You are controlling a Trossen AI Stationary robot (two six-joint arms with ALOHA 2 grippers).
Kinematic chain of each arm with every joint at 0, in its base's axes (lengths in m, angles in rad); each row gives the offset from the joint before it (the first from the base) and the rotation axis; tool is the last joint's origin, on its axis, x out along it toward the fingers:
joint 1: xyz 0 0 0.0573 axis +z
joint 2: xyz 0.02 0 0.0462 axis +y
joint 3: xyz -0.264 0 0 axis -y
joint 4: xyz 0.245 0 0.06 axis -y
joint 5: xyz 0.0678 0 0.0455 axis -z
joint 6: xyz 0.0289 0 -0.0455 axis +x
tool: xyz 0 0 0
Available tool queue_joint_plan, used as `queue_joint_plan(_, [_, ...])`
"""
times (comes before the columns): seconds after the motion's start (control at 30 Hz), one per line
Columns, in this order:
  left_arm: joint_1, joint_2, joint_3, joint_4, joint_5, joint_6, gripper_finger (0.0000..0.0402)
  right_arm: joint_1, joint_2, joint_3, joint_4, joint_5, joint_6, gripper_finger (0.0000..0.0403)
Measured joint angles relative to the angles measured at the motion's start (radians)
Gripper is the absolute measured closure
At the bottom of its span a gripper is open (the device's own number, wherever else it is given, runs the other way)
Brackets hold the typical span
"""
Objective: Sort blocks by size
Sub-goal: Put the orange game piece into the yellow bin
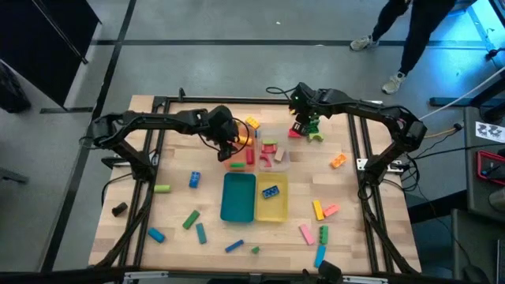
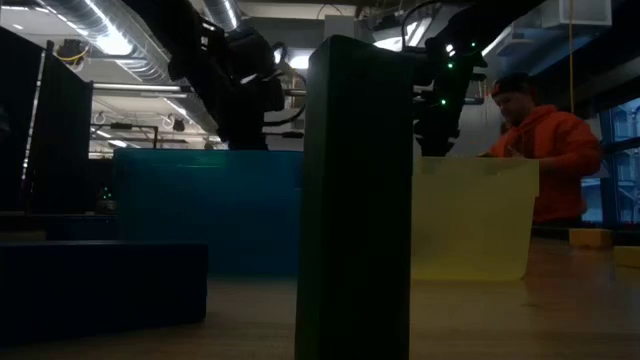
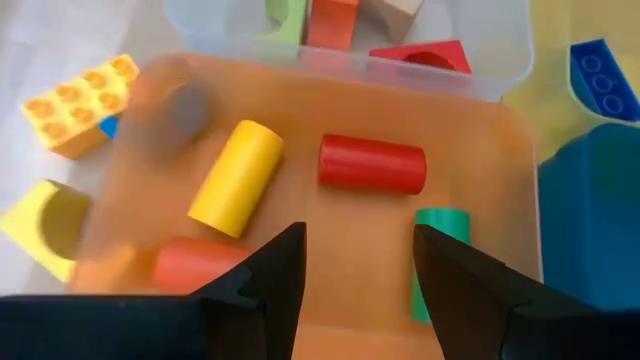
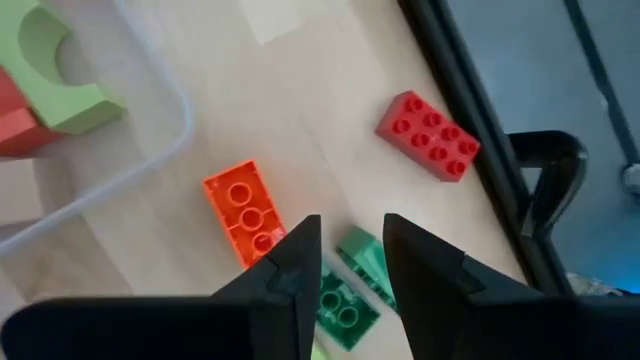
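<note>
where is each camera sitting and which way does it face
High view: above the table, straight down; both arms, left gripper over the orange tray.
Low view: table height, level across; teal tray, yellow tray, arms above, a person behind.
Left wrist view: down past open fingers into the orange tray.
Right wrist view: down past its fingers at the green block.
Shared: the orange tray, high and left wrist.

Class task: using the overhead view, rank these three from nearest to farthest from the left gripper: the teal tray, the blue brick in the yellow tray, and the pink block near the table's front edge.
Measured from the left gripper:
1. Teal tray, just in front of the gripper, at the table's middle.
2. Blue brick, in the yellow tray, beside the teal one.
3. Pink block, far off toward the front right.
</note>
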Motion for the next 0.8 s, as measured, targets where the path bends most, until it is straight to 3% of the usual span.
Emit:
queue_joint_plan(0.13, [0.017,-0.053,0.000,-0.042,-0.001,0.029,0.0235,0.000,0.000,0.000,0.021,0.021,0.003,0.0280])
queue_joint_plan(0.43, [0.065,-0.174,0.000,-0.159,-0.005,0.056,0.0246,0.000,0.001,0.000,0.085,0.024,0.010,0.0207])
queue_joint_plan(0.6, [0.088,-0.222,0.000,-0.215,-0.006,0.053,0.0247,0.000,0.001,0.000,0.052,-0.082,-0.081,0.0181])
queue_joint_plan(0.8, [0.094,-0.237,0.000,-0.236,-0.006,0.051,0.0247,0.001,0.012,0.000,0.042,-0.184,-0.233,0.0178])
